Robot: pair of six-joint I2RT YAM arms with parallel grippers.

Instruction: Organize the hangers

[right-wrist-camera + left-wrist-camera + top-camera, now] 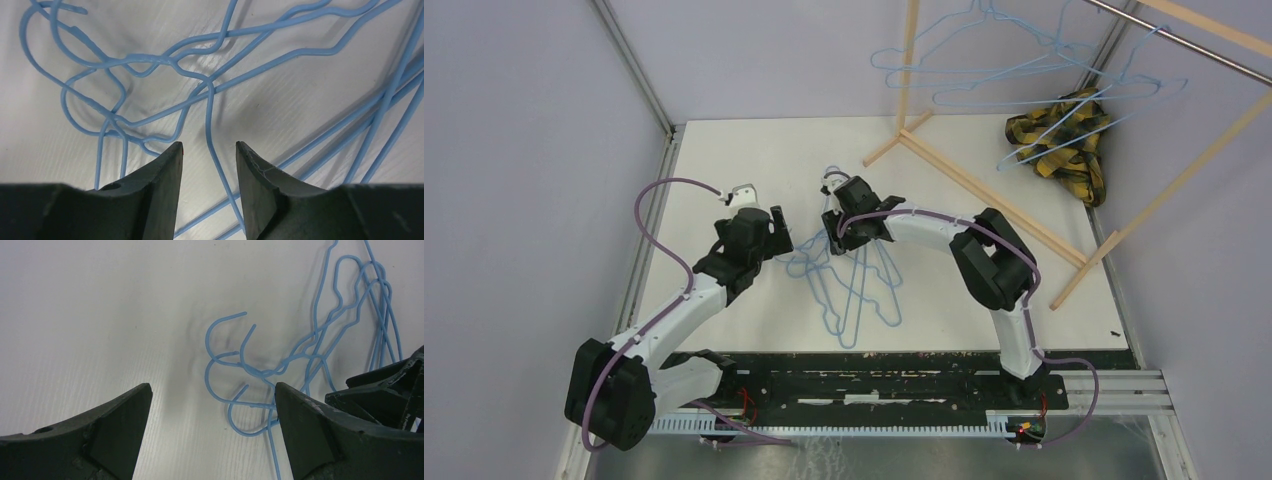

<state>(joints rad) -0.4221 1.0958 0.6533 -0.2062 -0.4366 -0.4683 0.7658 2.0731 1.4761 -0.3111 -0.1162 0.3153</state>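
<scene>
A tangle of light-blue wire hangers lies on the white table between my two grippers. My left gripper is wide open just left of the pile. In the left wrist view the hangers' hooks lie just ahead of its right finger. My right gripper hovers over the pile's top end. In the right wrist view it is partly open, and one hanger wire runs between its fingers. A few more hangers hang on the rack at the back.
A wooden rack frame with a metal rod stands at the back right. A yellow-black plaid cloth lies under it. Grey walls close in the table on both sides. The right gripper also shows in the left wrist view.
</scene>
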